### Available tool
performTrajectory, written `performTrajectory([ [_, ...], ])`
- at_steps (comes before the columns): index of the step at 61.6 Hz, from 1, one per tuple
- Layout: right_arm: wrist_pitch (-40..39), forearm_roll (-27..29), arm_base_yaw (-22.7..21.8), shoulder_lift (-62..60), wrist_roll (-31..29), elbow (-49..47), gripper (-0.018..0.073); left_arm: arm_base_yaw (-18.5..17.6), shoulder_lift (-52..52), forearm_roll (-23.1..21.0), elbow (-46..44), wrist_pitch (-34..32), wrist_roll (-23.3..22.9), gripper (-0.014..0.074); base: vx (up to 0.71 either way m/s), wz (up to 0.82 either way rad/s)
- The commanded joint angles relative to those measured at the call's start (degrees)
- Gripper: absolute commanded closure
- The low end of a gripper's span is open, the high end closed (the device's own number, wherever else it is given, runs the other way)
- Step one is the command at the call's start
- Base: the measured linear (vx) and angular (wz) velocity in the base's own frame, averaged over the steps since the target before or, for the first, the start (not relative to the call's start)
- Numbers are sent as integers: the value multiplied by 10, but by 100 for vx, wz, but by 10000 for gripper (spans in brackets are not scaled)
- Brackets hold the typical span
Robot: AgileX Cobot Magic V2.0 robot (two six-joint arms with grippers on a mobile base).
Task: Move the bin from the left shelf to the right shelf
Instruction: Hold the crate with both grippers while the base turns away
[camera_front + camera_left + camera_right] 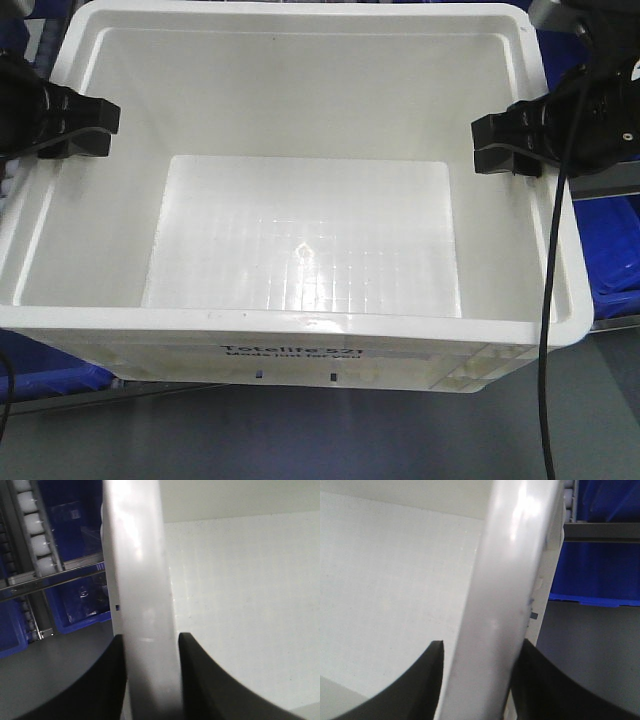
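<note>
Your left gripper and right gripper pinch opposite rims of the large white rectangular plastic bin, balancing it.

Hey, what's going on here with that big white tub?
A two-armed robot is holding the empty white bin by its two side rims. The left hand is clamped on one rim and the right hand on the opposite one. Blue bins sit on shelving to either side, and grey floor shows below the bin's front edge.
</note>
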Motion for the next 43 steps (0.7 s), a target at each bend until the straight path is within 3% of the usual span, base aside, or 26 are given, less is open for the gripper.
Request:
performTrajectory([
  [1, -49, -11, -5, -21, -6, -20, 564, -2, -27, -15, -20, -50, 25, 604, -8, -29],
  [43, -49, -11, -5, -21, -6, -20, 564, -2, -27, -15, -20, -50, 25, 604, -4, -35],
])
